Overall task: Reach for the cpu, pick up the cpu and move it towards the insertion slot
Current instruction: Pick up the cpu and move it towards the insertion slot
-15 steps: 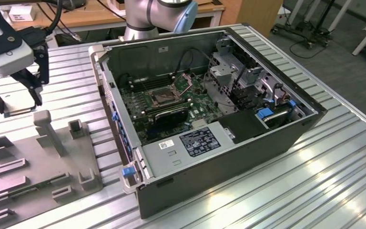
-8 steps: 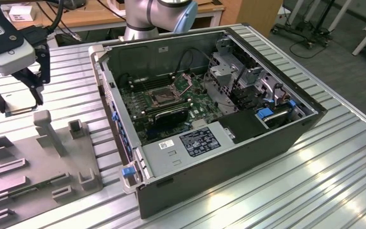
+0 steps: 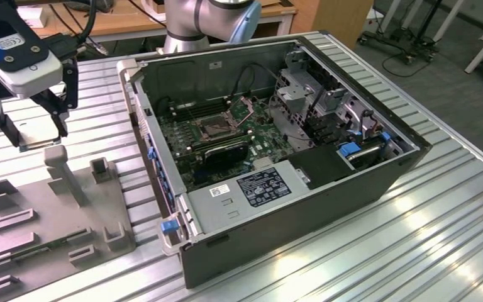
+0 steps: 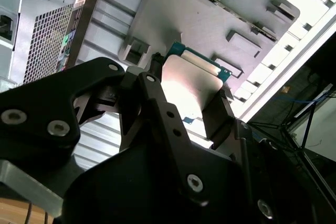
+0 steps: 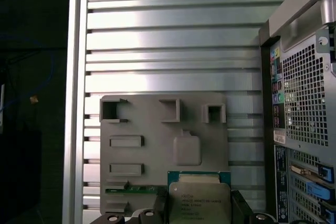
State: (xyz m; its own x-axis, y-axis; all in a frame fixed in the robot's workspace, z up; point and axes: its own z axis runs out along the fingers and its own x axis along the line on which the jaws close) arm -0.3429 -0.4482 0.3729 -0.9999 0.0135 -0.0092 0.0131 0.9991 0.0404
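Nearby, grey tray point(image 3: 53, 233) below pincer-held cpu point(image 5: 198, 200).

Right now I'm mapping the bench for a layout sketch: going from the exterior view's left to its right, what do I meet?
Pincer holding the cpu → grey tray → open computer case with the insertion slot inside.
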